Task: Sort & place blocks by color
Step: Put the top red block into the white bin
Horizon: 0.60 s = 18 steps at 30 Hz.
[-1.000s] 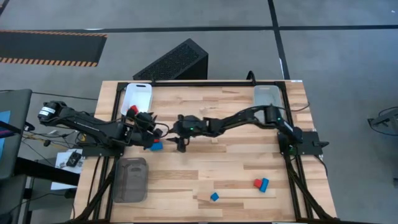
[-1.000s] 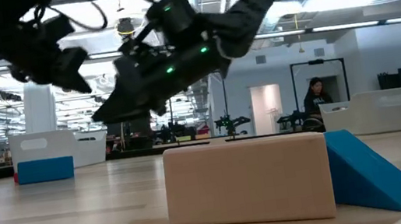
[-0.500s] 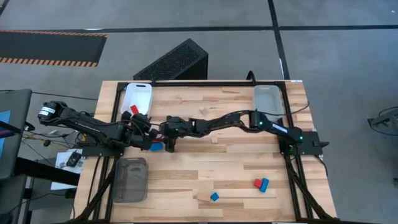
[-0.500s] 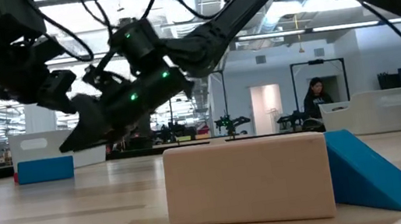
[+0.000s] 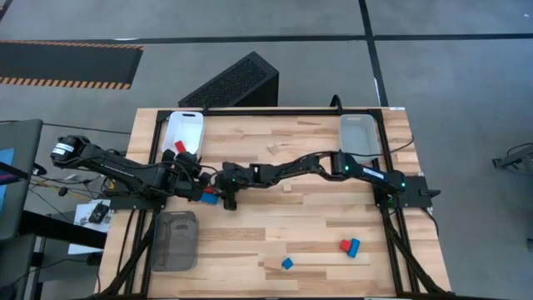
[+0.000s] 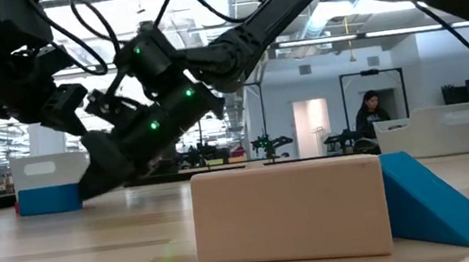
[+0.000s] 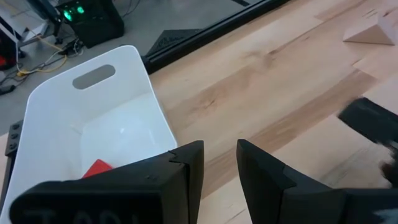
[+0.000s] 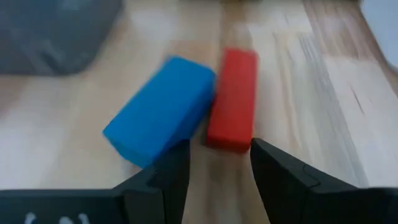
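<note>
A blue block and a long red block lie side by side on the table, touching along one edge. My right gripper is open, low over the table just short of them, and the red block's near end faces the gap between its fingers. In the high view the blue block lies beside the right gripper. My left gripper hovers by the white tray, its fingers a narrow gap apart and holding nothing. A red block lies inside that tray.
A grey tray sits at the near left and a clear tray at the far right. A red and a blue block and another blue block lie near the front edge. Wood blocks lie mid-table.
My right gripper has swung toward the table's left and come down, from mid-table to just beside the blue and red blocks. The blocks on the table have stayed put.
</note>
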### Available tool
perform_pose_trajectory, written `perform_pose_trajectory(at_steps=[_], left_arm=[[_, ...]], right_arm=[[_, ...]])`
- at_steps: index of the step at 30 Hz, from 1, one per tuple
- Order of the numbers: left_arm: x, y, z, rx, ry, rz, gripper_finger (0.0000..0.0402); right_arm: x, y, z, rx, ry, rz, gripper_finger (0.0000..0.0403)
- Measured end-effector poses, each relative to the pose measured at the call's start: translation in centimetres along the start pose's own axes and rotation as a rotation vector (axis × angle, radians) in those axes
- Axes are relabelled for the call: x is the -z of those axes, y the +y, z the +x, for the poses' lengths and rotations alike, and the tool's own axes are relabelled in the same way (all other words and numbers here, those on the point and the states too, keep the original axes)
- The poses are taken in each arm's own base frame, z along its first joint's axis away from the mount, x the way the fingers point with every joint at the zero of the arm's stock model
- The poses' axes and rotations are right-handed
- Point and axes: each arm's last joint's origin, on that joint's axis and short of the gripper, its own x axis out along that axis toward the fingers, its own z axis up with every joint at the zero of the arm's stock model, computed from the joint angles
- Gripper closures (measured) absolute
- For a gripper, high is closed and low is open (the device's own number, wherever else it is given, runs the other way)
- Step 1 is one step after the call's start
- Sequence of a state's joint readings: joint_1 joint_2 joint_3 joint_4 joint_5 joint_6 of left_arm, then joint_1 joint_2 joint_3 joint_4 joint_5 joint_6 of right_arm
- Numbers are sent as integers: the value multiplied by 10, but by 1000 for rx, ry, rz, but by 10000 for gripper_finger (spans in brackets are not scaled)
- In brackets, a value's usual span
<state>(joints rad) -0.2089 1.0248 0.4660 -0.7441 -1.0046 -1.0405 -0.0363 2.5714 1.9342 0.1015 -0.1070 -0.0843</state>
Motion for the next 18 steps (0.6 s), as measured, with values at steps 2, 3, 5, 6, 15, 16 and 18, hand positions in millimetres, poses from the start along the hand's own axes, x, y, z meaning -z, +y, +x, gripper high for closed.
perform_pose_trajectory(at_steps=[2,3,5,6,15,16,18], left_arm=[[0,0,0,2,3,0,314],[0,0,0,2,3,0,314],[0,0,0,2,4,-3,314],[0,0,0,2,4,-5,314],[0,0,0,2,3,-8,314],[0,0,0,2,3,-9,314],[0,0,0,2,3,-11,314]], right_arm=[[-3,3,0,-1,-19,-8,206],[-4,3,0,1,-26,-1,204],[-4,-1,-1,15,-35,17,197],[-5,-5,-1,23,-40,28,192],[-3,0,1,-23,-41,25,141],[-2,3,2,-28,-41,18,139],[-4,9,2,-35,-50,6,138]])
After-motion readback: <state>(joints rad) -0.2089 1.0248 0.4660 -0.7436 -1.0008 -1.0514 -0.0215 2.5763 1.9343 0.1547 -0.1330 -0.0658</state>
